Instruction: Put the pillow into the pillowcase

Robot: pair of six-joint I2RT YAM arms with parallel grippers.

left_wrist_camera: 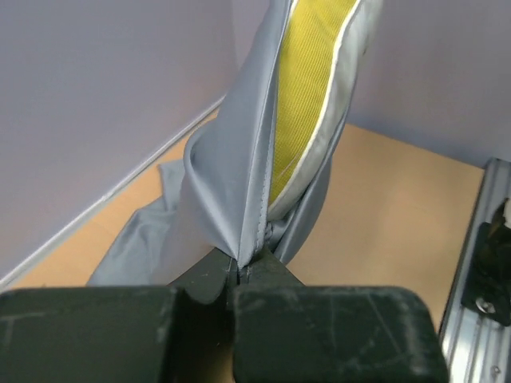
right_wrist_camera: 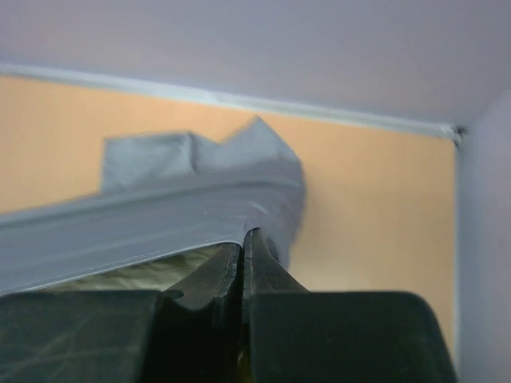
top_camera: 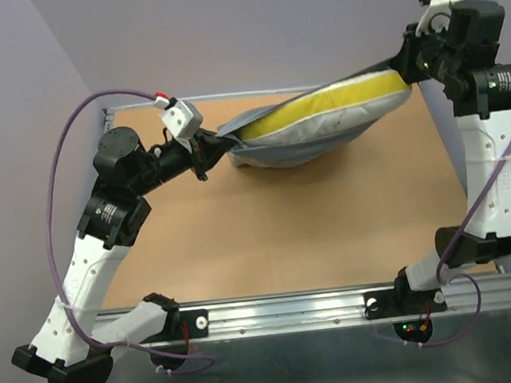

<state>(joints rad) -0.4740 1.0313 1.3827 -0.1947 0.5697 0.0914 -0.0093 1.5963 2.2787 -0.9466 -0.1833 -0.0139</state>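
Note:
The grey pillowcase (top_camera: pixel 297 151) hangs stretched above the table between my two grippers, opening upward. The white pillow (top_camera: pixel 328 103) sits inside it with its yellow band showing along the top. My left gripper (top_camera: pixel 208 144) is shut on the pillowcase's left corner; the left wrist view shows the hem (left_wrist_camera: pixel 259 199) pinched between the jaws and the yellow band (left_wrist_camera: pixel 307 88) beside it. My right gripper (top_camera: pixel 404 66) is shut on the right corner; the right wrist view shows the grey fabric (right_wrist_camera: pixel 160 219) caught at the fingertips (right_wrist_camera: pixel 243 235).
The brown table (top_camera: pixel 314 231) lies beneath the hanging bundle, with a metal rail (top_camera: pixel 339 303) along its near edge. Purple walls close in at the back and both sides. Purple cables loop from each arm.

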